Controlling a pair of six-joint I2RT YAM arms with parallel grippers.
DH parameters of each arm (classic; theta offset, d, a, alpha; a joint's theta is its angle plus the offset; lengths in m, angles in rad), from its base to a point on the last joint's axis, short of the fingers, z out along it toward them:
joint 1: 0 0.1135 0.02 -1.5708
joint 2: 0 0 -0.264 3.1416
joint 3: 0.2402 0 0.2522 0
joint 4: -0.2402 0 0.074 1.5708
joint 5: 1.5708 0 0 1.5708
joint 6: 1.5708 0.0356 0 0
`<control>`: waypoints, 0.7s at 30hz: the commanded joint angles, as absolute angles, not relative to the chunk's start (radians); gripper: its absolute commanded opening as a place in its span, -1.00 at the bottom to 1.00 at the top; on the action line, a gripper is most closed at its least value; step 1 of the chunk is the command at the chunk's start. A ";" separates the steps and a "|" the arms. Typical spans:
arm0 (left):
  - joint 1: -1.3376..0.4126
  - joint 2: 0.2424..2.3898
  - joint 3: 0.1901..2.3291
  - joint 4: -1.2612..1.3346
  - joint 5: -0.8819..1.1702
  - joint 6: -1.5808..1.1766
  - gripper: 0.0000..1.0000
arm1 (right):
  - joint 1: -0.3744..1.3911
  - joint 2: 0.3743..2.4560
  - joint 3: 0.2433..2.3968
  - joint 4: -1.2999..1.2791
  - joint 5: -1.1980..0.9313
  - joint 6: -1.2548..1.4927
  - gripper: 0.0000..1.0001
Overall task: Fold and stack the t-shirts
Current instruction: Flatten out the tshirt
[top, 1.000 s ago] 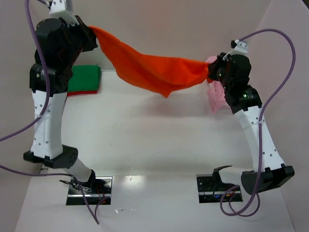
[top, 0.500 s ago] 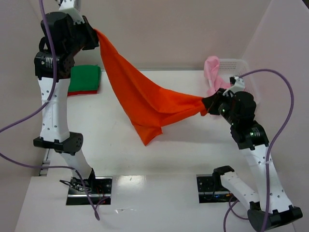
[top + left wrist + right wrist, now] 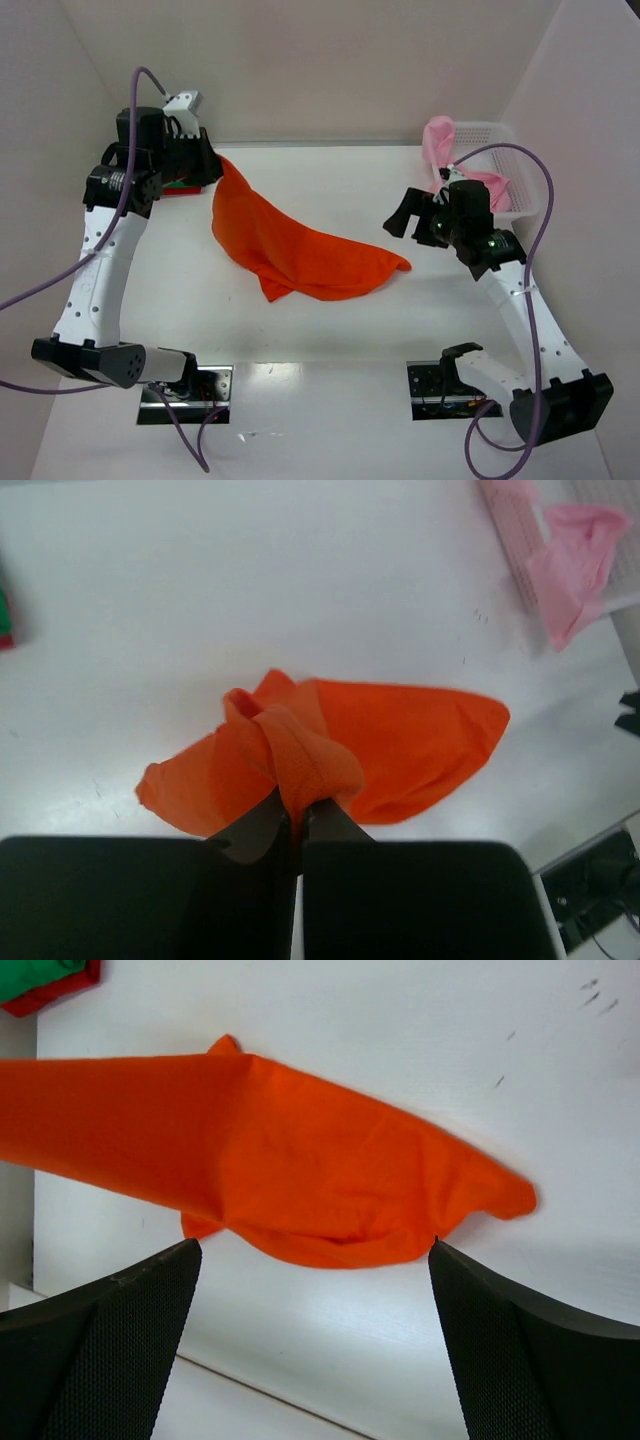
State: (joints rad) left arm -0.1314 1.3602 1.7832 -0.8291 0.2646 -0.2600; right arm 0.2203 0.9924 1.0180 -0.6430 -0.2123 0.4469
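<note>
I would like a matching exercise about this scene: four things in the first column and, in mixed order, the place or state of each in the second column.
Column one:
1. orange t-shirt
2. pink t-shirt
3. left arm's fingers
4. right arm's fingers

Column two:
A. open, holding nothing
B. hanging over the rim of the white basket
C. lying mostly on the table
D. shut on orange cloth

Pairs: 1-C, 2-B, 3-D, 4-A
</note>
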 commanded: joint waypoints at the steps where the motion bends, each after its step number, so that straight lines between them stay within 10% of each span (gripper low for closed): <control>1: -0.130 1.304 1.685 -0.801 0.333 -0.221 -1.00 | 0.229 1.090 1.084 -0.550 -0.193 0.426 1.00; 21: -0.130 1.125 1.365 -0.862 0.359 -0.298 -1.00 | 0.515 1.791 1.367 -0.322 -0.115 0.288 1.00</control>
